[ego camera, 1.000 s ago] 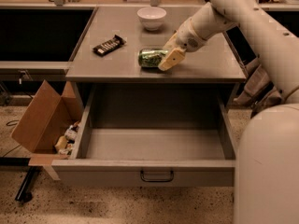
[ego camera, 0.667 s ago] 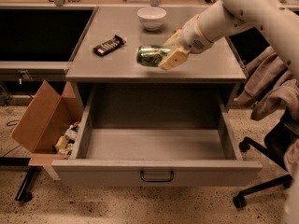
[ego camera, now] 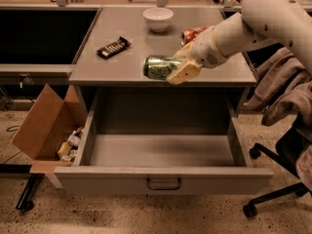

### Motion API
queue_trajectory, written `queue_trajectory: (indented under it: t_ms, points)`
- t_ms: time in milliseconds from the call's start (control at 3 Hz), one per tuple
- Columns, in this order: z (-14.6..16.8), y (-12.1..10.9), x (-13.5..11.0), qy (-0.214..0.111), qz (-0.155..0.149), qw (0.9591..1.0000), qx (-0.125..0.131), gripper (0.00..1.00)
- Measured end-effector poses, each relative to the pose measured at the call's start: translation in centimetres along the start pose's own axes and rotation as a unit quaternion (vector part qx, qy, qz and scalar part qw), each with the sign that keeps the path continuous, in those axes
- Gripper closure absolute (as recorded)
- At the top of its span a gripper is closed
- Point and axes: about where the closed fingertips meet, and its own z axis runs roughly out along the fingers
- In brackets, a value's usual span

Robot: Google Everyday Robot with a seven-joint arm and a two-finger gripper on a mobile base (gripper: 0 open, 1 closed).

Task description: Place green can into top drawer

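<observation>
Gripping green can [ego camera: 160, 67], tool [ego camera: 181, 68] above top drawer [ego camera: 161, 152].

Green can [ego camera: 160, 67], green-and-white label, silver end facing left, held on its side in the air at centre frame above the front edge of the tabletop [ego camera: 117, 68], clasped from its right by the gripper [ego camera: 179, 66], top drawer [ego camera: 122, 178] pulled open below, grey, wide, shallow, dark handle [ego camera: 164, 183] at lower centre.
</observation>
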Motion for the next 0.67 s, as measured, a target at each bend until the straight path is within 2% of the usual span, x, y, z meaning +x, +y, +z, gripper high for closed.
queue_trajectory:
  t_ms: [333,667]
  points:
    - [0.3,2.6,1.3,0.011,-0.008,0.9999,-0.006,1.0]
    - [0.9,6.7,4.1,0.042,-0.009,0.9989,-0.02,1.0]
